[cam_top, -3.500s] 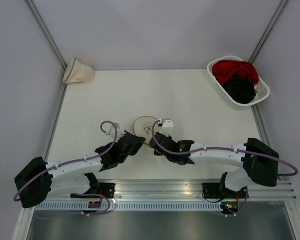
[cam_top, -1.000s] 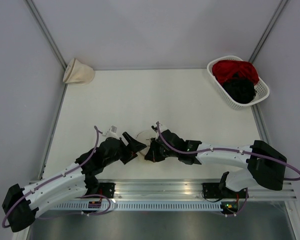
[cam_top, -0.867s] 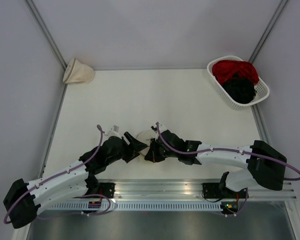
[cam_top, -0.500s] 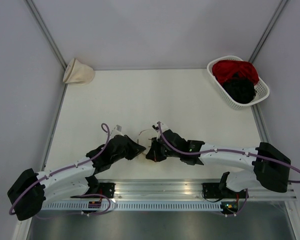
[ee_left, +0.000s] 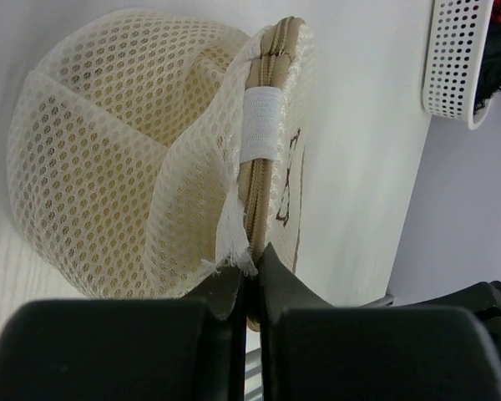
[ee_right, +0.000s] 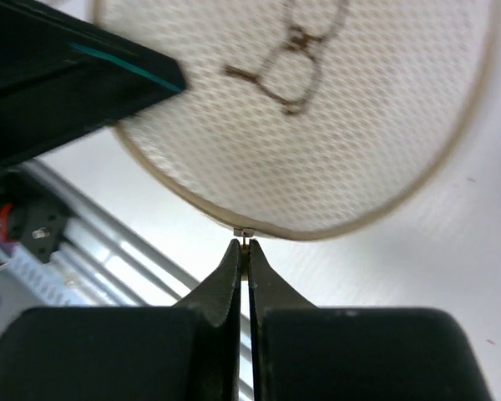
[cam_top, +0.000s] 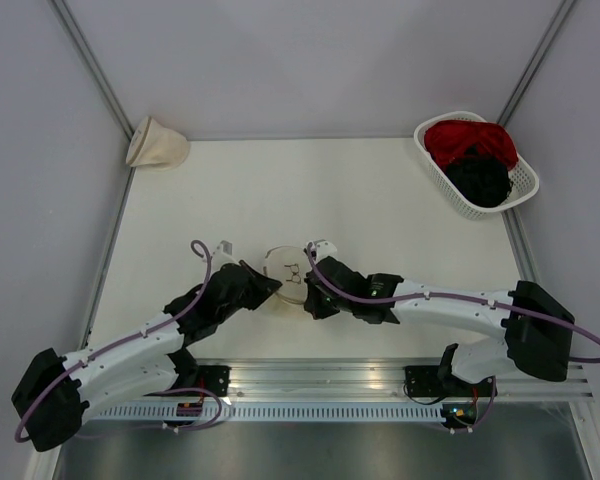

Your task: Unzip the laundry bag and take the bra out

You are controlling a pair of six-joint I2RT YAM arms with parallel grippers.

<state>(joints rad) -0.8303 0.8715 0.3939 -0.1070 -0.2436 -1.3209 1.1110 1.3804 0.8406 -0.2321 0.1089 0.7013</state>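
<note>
The round, flat, cream-white mesh laundry bag (cam_top: 285, 266) is found near the middle of the tabletop's near edge. Its mesh beside the tan zip seam (ee_left: 271, 100) is pinched by the clenched left gripper (ee_left: 249, 269). The right gripper (ee_right: 244, 249) is clamped on the tiny metal zip pull (ee_right: 244, 236) at the rim. The mustard-yellow bra is not seen and is presumably inside. The pouch is judged light and limp, so the seam should be held taut while the pull is drawn.
</note>
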